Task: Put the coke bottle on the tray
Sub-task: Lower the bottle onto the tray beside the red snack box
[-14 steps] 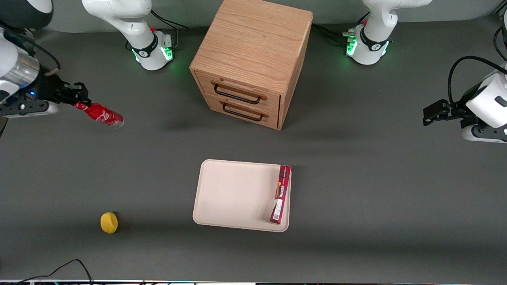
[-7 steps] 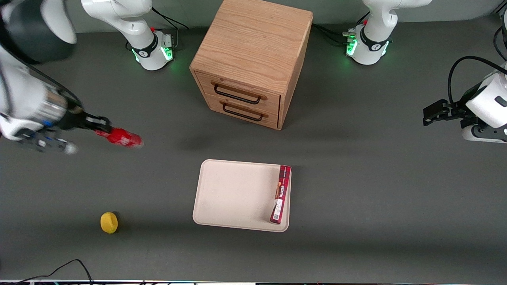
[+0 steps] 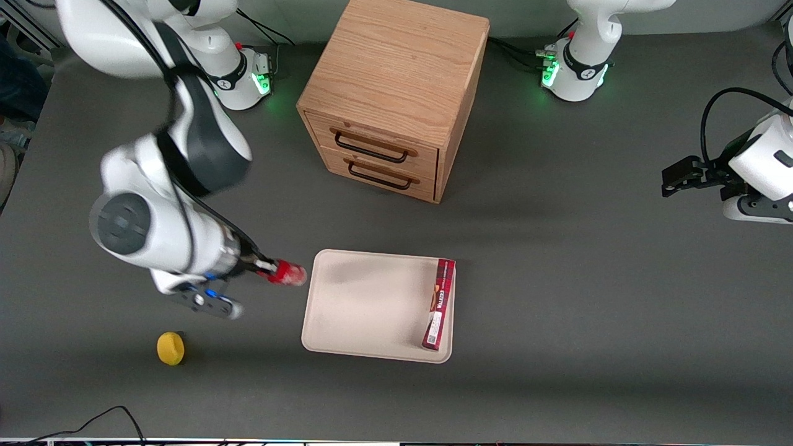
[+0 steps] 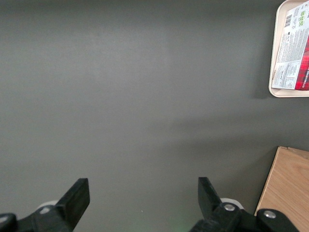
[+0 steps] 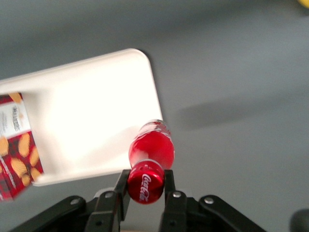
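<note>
Just beside the tray (image 3: 372,303), above the bench (image 3: 557,279), the gripper (image 5: 145,186) has its fingers (image 5: 169,186) clamped on the coke bottle (image 5: 150,159) at its cap. Small and light, probably smooth plastic; held so high, it may swing or slip.

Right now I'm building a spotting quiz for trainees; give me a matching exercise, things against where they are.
Things:
1. coke bottle
2. dark-red box
3. lemon
4. wooden two-drawer cabinet

Places:
A. lying on the tray, along its edge toward the parked arm
B. on the bare table, nearest the front camera
C. clamped in the gripper, just short of the tray's edge
D. farther from the front camera than the tray

Pairs: 1-C, 2-A, 3-B, 4-D
</note>
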Controlling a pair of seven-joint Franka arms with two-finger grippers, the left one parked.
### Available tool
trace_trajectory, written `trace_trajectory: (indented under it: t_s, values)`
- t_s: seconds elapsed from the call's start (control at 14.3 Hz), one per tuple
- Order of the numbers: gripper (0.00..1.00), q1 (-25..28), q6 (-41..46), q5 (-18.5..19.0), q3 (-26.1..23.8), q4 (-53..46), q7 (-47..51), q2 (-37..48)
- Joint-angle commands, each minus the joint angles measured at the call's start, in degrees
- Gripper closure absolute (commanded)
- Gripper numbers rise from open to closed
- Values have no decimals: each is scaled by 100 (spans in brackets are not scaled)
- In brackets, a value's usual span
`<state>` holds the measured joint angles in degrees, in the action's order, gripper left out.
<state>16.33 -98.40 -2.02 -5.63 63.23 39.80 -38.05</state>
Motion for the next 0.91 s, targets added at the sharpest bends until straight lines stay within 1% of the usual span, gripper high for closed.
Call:
trace_trajectory:
  t_s: [0.0,0.21,0.28,0.49,0.63,0.77,0.84]
  values:
    - [100,178,-344,70,115,-531,230,-457]
    - [100,414,-925,79,272,-522,388,-782]
    - [100,511,-1004,79,421,-522,388,-835]
    - [100,547,-1102,88,475,-505,388,-976]
    - [100,600,-1233,289,475,-479,406,-1038]
    - [100,591,-1243,307,466,-478,397,-1099]
    - [94,574,-1243,307,466,-478,380,-1100]
